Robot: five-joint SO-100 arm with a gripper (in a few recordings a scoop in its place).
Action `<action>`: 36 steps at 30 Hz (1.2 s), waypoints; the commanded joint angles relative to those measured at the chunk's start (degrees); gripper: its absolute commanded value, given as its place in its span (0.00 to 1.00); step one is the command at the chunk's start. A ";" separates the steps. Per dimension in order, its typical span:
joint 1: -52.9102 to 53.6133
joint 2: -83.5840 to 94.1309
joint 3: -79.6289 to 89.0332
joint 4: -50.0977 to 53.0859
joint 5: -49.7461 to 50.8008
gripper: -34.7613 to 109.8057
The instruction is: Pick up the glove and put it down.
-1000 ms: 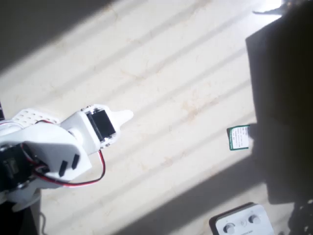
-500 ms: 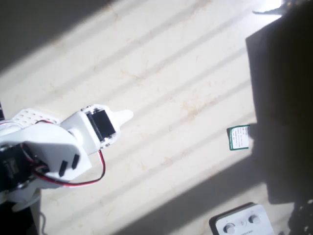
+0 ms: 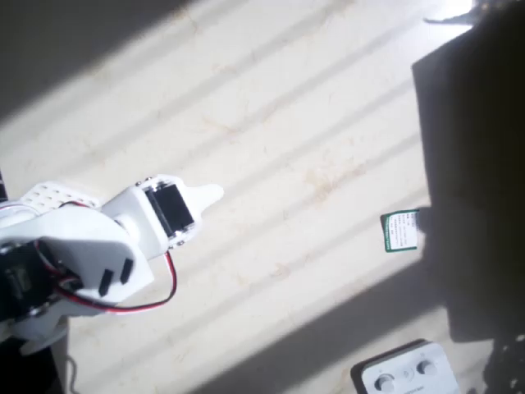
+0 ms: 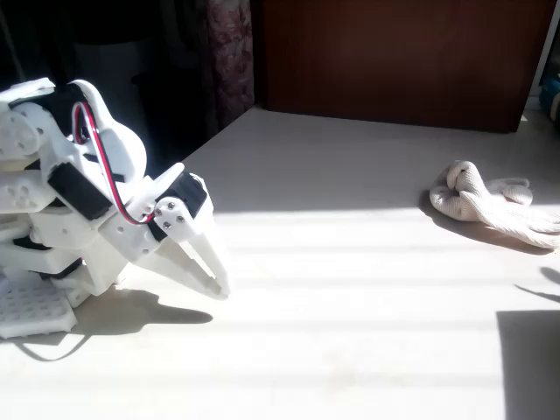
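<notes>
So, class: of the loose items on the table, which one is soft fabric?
The glove, cream and lumpy, lying far right in the fixed view. The card is flat and green-and-white; the box is rigid with two knobs.

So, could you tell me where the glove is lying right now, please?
In the fixed view the glove lies crumpled on the table at the right edge, near the dark wooden panel, far across from the pincer on the left.

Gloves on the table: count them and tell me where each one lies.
1. The glove lies bunched on the table at the right of the fixed view, in sunlight near the dark wall, far from the claw. Others could be hidden in the shadowed areas.
</notes>
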 commanded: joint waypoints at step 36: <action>-1.49 -40.52 -53.09 -3.43 0.44 0.24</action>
